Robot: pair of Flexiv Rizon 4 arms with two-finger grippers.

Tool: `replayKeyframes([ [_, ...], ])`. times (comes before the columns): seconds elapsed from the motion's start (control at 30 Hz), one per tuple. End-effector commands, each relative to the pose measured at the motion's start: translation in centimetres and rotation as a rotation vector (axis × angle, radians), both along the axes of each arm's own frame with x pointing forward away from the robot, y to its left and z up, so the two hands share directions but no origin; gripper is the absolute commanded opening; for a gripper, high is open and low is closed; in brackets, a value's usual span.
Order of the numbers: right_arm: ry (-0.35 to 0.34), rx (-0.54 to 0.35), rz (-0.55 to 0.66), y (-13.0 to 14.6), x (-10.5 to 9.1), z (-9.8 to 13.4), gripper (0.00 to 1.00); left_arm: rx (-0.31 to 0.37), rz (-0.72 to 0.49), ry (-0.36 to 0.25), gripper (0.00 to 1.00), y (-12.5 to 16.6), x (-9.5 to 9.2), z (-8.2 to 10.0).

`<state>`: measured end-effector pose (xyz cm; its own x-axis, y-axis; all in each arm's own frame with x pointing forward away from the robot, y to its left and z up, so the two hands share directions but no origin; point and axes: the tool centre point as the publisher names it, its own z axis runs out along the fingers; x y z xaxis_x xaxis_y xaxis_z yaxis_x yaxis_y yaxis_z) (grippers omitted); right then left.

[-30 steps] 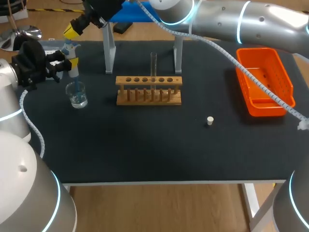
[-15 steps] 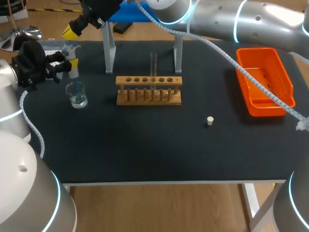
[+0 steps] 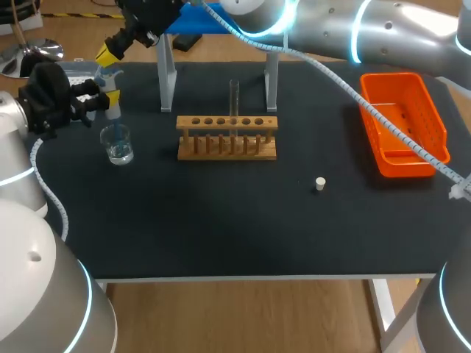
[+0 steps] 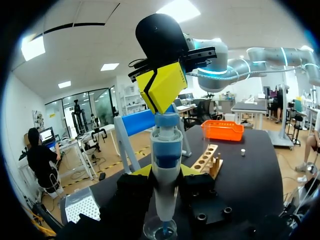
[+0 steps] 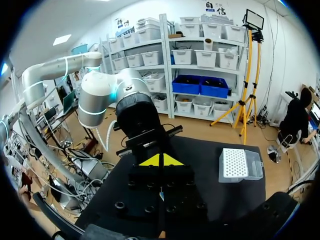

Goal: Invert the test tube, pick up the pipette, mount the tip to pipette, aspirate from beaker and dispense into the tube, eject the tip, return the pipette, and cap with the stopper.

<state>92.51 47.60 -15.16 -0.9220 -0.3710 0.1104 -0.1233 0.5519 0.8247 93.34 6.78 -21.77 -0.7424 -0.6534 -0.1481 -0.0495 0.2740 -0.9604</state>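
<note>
Pipette [image 4: 165, 150] upright between jaws of left gripper [image 4: 165, 171]

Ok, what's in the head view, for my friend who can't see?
The left gripper holds a pipette over a beaker at the left, the right gripper just above its top. A test tube stands in a wooden rack in the middle; a stopper and orange basket sit farther right.

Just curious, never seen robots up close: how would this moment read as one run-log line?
left claw: holds pipette, tip in beaker | right claw: shut, above pipette top | stopper: on table
</note>
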Motion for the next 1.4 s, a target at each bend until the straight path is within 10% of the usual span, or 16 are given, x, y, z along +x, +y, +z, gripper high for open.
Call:
replayKeyframes([
  [0.03,0.008,-0.012,0.007,0.0,0.2,-0.8,0.0,-0.002,0.001,-0.003,0.0,0.1,0.1,0.4],
  [0.7,-0.013,0.015,-0.002,-0.3,0.4,0.6,0.0,-0.002,0.001,-0.003,0.0,0.1,0.1,0.4],
  [0.73,-0.021,0.025,-0.006,-0.5,0.4,1.1,0.05,-0.002,0.001,-0.003,0.0,0.1,0.1,0.4],
  [0.8,-0.035,0.048,-0.009,-1.0,0.6,2.2,1.0,-0.002,0.001,-0.003,0.0,0.1,0.1,0.4],
  [1.4,-0.229,0.166,-0.036,-19.4,-1.9,12.3,1.0,-0.002,0.001,-0.003,0.0,0.1,0.1,0.4],
])
